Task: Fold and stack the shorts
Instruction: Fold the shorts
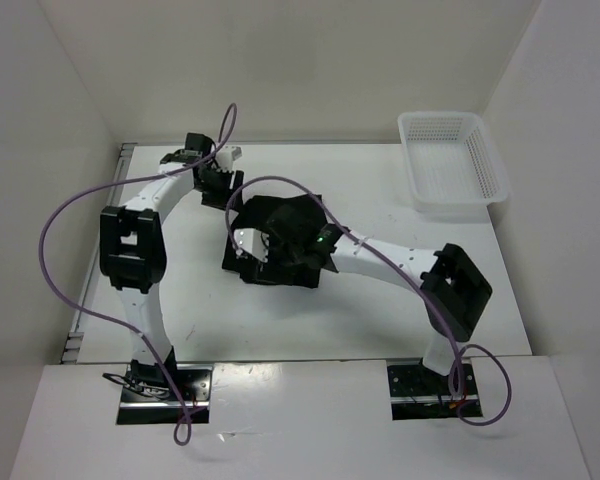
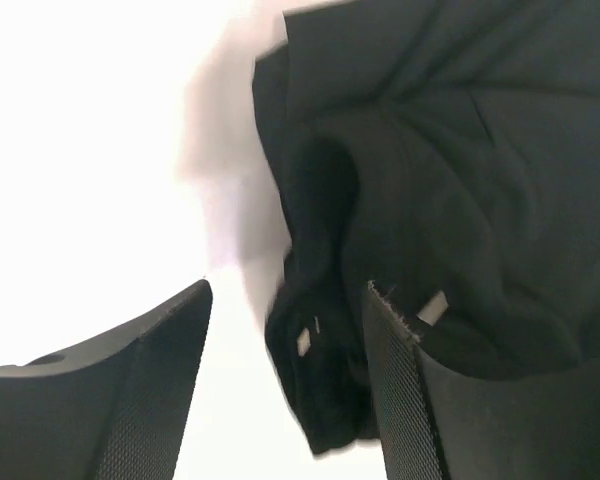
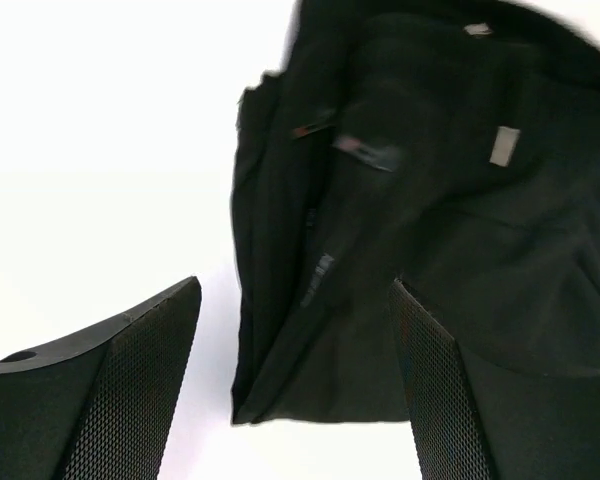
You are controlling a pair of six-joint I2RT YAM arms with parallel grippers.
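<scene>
The black shorts (image 1: 285, 225) lie crumpled in a heap at the middle of the white table. My left gripper (image 1: 220, 190) hangs at the heap's far left edge. In the left wrist view it (image 2: 290, 385) is open, with a bunched fold of the shorts (image 2: 450, 170) lying between and beyond its fingers (image 2: 155, 380). My right gripper (image 1: 248, 255) is over the heap's near left side. In the right wrist view it (image 3: 295, 385) is open, and a flat hem corner of the shorts (image 3: 400, 230) lies between its fingers (image 3: 435, 390). Neither gripper holds cloth.
A white mesh basket (image 1: 480, 165) stands at the far right of the table (image 1: 380, 310). White walls close the table on the left, back and right. A purple cable (image 1: 70, 215) loops beside the left arm.
</scene>
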